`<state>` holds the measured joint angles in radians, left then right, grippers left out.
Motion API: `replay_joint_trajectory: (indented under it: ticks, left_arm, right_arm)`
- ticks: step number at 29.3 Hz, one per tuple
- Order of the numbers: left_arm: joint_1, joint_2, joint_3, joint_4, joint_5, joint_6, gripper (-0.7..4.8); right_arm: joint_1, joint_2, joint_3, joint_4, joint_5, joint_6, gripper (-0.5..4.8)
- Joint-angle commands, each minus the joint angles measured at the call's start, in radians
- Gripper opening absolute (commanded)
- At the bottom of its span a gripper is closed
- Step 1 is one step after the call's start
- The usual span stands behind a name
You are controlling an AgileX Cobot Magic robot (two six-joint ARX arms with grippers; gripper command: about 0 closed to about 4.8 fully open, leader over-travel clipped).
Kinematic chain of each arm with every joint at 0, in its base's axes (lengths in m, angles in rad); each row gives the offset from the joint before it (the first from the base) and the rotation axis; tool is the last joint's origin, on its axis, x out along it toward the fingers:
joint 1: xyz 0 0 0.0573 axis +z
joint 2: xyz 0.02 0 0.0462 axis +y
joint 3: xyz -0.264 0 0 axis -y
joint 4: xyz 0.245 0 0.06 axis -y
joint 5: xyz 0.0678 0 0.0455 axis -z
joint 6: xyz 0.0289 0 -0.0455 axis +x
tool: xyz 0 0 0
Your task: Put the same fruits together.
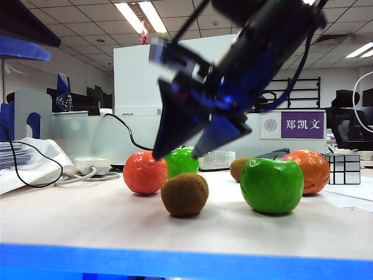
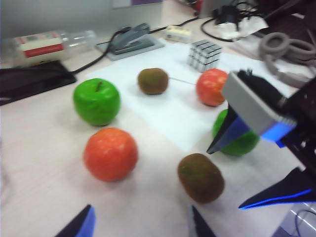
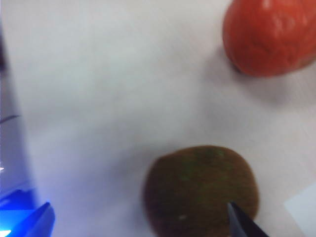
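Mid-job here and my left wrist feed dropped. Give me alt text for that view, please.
Six toy fruits sit apart on the table: near kiwi, near mandarin, two green apples, a far kiwi and far mandarin. The right gripper hangs open above the near kiwi. The left gripper is open and empty.

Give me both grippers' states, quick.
Left gripper: open, empty, above the table.
Right gripper: open wide, empty, over the near kiwi.
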<state>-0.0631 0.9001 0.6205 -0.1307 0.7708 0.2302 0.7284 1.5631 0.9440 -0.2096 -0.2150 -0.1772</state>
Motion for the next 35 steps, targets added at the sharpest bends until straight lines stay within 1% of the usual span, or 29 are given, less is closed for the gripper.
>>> replay_joint_trajectory:
  ticks: [1, 4, 8, 19, 22, 24, 25, 27, 28, 30, 32, 33, 35]
  left_arm:
    - [0.0, -0.002, 0.003, 0.008, -0.008, -0.002, 2.47]
    - [0.0, -0.002, 0.003, 0.005, -0.008, -0.003, 2.47]
    - [0.0, -0.002, 0.003, 0.005, -0.008, -0.003, 2.47]
    - [0.0, -0.002, 0.003, 0.004, -0.008, -0.006, 2.47]
    - [0.0, -0.002, 0.003, 0.005, -0.009, -0.006, 2.47]
    - [0.0, -0.002, 0.003, 0.005, -0.009, -0.006, 2.47]
    - [0.0, -0.002, 0.003, 0.005, -0.008, -0.006, 2.47]
    - [0.0, -0.002, 0.003, 0.004, -0.008, -0.006, 2.47]
    - [0.0, -0.002, 0.003, 0.005, -0.008, -0.006, 2.47]
    - [0.0, -0.002, 0.003, 0.005, -0.008, -0.006, 2.47]
    - [0.0, -0.002, 0.003, 0.004, -0.008, -0.006, 2.47]
    - [0.0, -0.002, 0.003, 0.004, -0.008, -0.006, 2.47]
    - [0.0, -0.002, 0.002, 0.004, -0.008, -0.006, 2.47]
  right_arm:
    - [0.003, 0.023, 0.006, 0.031, 0.069, -0.003, 4.79]
    - [0.0, 0.035, 0.006, 0.048, 0.07, -0.003, 4.79]
    - [0.0, 0.049, 0.006, 0.09, 0.105, -0.003, 4.79]
    - [0.0, 0.151, 0.008, 0.135, 0.113, -0.002, 4.79]
    - [0.0, 0.152, 0.008, 0.15, 0.164, -0.002, 4.79]
    - [0.0, 0.152, 0.008, 0.163, 0.172, -0.003, 1.74]
    - [0.0, 0.152, 0.008, 0.17, 0.172, -0.003, 0.67]
    - [0.0, 0.152, 0.008, 0.185, 0.172, -0.003, 0.35]
    - [0.0, 0.152, 0.008, 0.195, 0.172, -0.003, -0.05]
    - [0.0, 0.152, 0.01, 0.242, 0.172, -0.003, -0.07]
    - [-0.009, 0.152, 0.036, 0.259, 0.2, -0.008, -0.07]
    - [-0.023, 0.152, 0.067, 0.262, 0.233, -0.016, -0.06]
    - [-0.07, 0.152, 0.117, 0.274, 0.242, -0.036, -0.06]
